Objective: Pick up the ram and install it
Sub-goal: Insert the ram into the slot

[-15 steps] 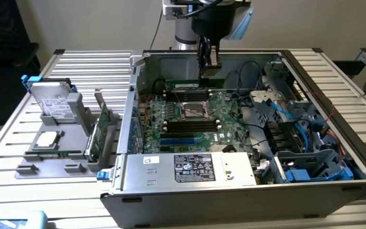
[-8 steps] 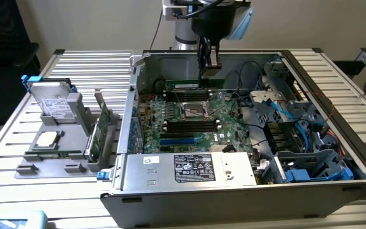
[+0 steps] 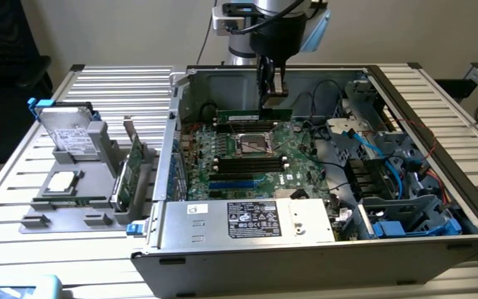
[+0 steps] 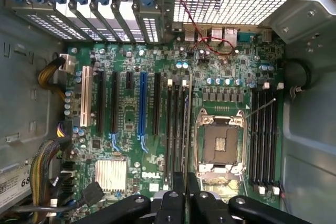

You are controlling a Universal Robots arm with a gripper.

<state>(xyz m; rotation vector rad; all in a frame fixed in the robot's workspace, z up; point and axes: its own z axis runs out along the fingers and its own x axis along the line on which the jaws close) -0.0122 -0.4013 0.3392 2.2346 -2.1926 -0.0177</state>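
The hand (image 3: pixel 274 101) is closed narrowly on the top edge of the ram (image 3: pixel 243 116). The stick sits level over the far part of the motherboard (image 3: pixel 248 163), inside the open case (image 3: pixel 322 252).

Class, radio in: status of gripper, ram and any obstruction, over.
Gripper shut on ram. Ram on edge at memory slots beside CPU socket. Seated or not: cannot tell. No obstruction seen.

The long, narrow green circuit-board ram stick (image 3: pixel 254 116) stands level on its long edge. It is pinched at its top edge between the fingers (image 3: pixel 276 84), just above the far part of the green motherboard (image 3: pixel 301 140).
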